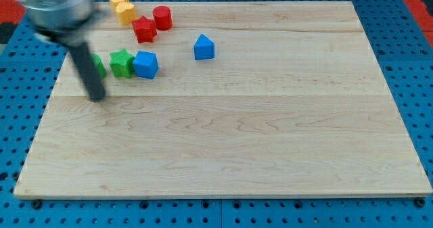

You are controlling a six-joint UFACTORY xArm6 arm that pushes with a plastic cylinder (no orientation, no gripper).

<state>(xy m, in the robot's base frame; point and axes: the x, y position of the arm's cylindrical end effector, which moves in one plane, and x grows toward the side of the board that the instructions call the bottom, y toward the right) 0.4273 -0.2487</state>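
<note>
The rod comes down from a blurred grey housing at the view's top left, and my tip (99,97) rests on the wooden board (223,153) near its left edge; there is no jaw on it to be released or clenched, only a plain dark end that holds nothing. Taking my tip as the mark, the nearest block is a green one (100,67) just above it, partly hidden behind the rod, so I cannot tell its shape or whether the rod touches it; the tip itself seems to stand a little clear of it, toward the view's bottom. To the right of that block, above and right of my tip, sits a green star-like block (121,62), and touching its right side a blue block (145,64) with angled faces, so the three make a short row running left to right above my tip. Farther up and to the right lies a red star-shaped block (144,30) with a red cylinder (162,17) just beside it, and above those, nearer the board's top edge, two yellow blocks (122,7) rounded in outline and pressed together. Well off to the right of my tip, apart from all the others, stands a blue block with a pointed top (204,47). Beyond the board is a blue perforated surface (406,65).
</note>
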